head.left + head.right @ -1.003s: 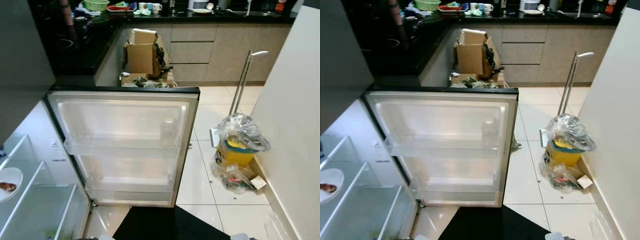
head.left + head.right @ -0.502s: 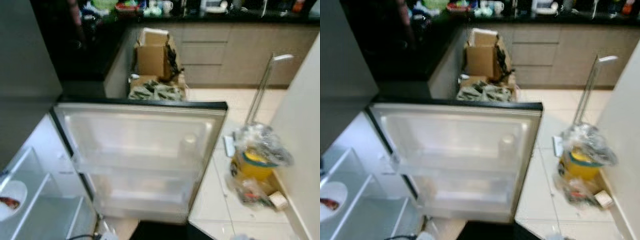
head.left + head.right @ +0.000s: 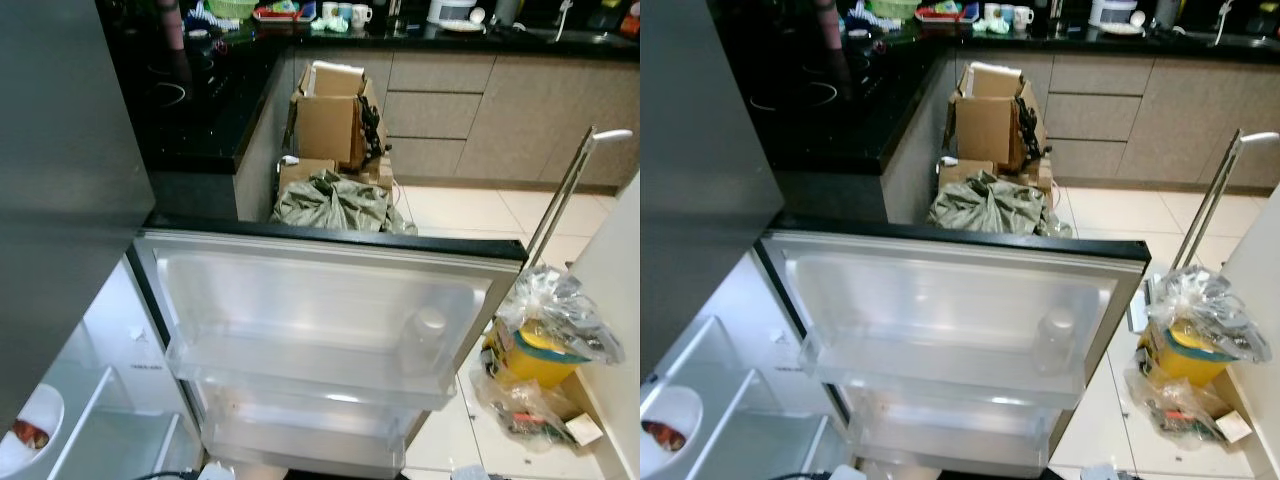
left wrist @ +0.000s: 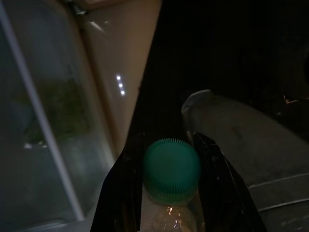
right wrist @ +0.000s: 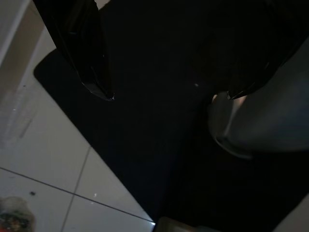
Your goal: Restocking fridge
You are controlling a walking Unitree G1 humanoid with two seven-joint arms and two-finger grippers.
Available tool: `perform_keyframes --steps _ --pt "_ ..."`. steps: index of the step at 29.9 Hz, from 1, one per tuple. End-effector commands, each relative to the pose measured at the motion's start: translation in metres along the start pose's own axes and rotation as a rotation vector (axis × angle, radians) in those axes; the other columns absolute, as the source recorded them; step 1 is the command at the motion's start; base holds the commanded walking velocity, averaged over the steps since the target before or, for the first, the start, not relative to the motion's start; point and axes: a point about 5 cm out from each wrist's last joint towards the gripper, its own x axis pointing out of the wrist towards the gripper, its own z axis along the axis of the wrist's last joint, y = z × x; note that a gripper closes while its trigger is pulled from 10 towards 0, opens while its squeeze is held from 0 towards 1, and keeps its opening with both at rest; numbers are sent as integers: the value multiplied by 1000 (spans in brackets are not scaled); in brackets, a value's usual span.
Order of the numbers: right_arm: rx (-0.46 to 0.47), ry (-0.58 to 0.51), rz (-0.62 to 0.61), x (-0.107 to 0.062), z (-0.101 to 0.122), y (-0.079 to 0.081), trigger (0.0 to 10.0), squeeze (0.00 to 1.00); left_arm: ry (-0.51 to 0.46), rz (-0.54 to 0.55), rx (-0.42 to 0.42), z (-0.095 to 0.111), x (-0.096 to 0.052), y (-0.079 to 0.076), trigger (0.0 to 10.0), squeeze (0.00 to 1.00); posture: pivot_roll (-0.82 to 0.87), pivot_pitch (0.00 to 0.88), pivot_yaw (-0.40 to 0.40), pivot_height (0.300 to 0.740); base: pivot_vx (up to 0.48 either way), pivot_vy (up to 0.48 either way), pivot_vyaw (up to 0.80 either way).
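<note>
Your left hand (image 4: pixel 170 193) was clamped on a bottle (image 4: pixel 171 212): its two black fingers (image 4: pixel 120 193) pressed against either side of the neck, just below the green ribbed cap (image 4: pixel 171 170). It hung low beside the fridge, with the pale floor and a dark mat beyond it. Your right hand (image 5: pixel 169 92) was spread wide and held nothing, hanging over the dark mat (image 5: pixel 159 145) where it met the white floor tiles (image 5: pixel 43 169).

In front of you the fridge door (image 3: pixel 320 330) stood swung open, its inner side facing you. A clear plastic bottle (image 3: pixel 425 340) stood at the right end of the upper door shelf (image 3: pixel 300 368); the lower door shelf (image 3: pixel 300 440) sat beneath it. On the near left, inside the fridge, a white bowl (image 3: pixel 28 440) with something red in it rested on a shelf.

Beyond the door, a crumpled green bag (image 3: pixel 335 203) lay on the floor in front of an open cardboard box (image 3: pixel 330 120). To the right, a yellow bucket (image 3: pixel 530 355) wrapped in clear plastic stood against the wall, beside a long-handled dustpan (image 3: pixel 565 195). The black worktop (image 3: pixel 200 100) ran along the far left, with mugs (image 3: pixel 352 14) and dishes on its far end.
</note>
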Motion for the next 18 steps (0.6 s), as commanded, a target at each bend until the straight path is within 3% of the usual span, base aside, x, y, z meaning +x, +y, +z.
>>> perform_keyframes --steps 1,10,18 --pt "2 8 -16 -1 -2 -5 10000 0 34 -20 -20 -10 0 -8 10000 0 -52 19 -6 740 0 0 0" --pt "7 15 -16 -1 -4 -5 10000 0 37 -23 -23 -10 0 -9 10000 0 -53 21 -7 740 0 0 0" --pt "2 20 -17 -1 -4 -6 10000 0 35 -17 -22 -10 0 -9 10000 0 -52 20 -11 740 0 0 -753"
